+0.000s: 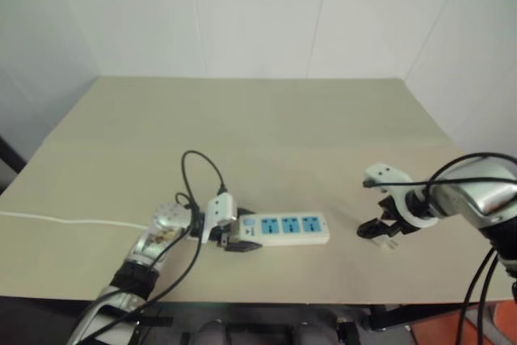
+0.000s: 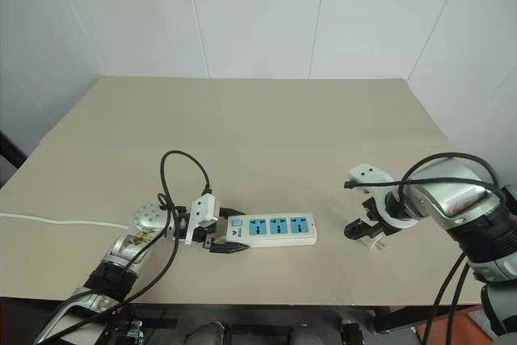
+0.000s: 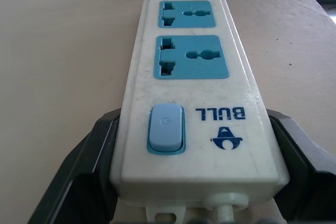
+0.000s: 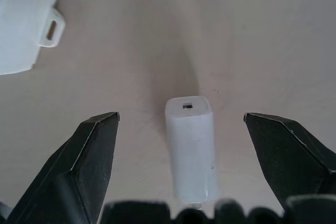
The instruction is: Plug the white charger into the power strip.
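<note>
the left gripper [image 3: 189, 203] clamps the power strip [image 3: 194, 72] at its switch end, while the white charger [image 4: 191, 148] lies between the right gripper's [image 4: 181, 129] wide jaws, ungrasped and unplugged.

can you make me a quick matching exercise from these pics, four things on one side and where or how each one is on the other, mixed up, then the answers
Things:
1. left gripper
2. right gripper
3. white charger
4. power strip

States:
A. lies loose on the table between two open fingers
B. shut on the switch end of the strip
C. flat on the table, three blue sockets facing up
D. open, pointing down over the charger

Pairs: 1-B, 2-D, 3-A, 4-C
</note>
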